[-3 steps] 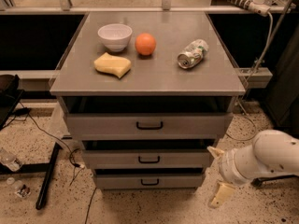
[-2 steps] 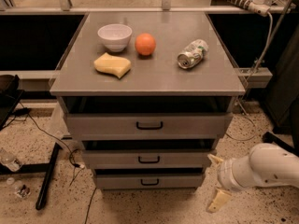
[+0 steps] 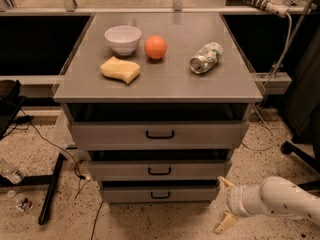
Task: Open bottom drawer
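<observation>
The bottom drawer (image 3: 160, 194) is the lowest and narrowest grey front of the cabinet, with a small black bar handle (image 3: 160, 195) and a dark gap above it. My gripper (image 3: 224, 204) is low at the right, just beside the drawer's right end and apart from it. Its two tan fingers (image 3: 225, 183) are spread open, one above the other, pointing left, with nothing between them. The white forearm (image 3: 280, 201) runs off to the right edge.
The grey cabinet top (image 3: 240, 84) carries a white bowl (image 3: 123, 38), an orange (image 3: 155, 47), a yellow sponge (image 3: 120, 69) and a crushed can (image 3: 206, 57). The top drawer (image 3: 159, 133) and middle drawer (image 3: 159, 170) sit above. Cables and a black stand leg (image 3: 52, 189) lie on the speckled floor at left.
My gripper and forearm have dropped lower and a little to the left, from beside the middle drawer to beside the bottom drawer. The drawers have not moved.
</observation>
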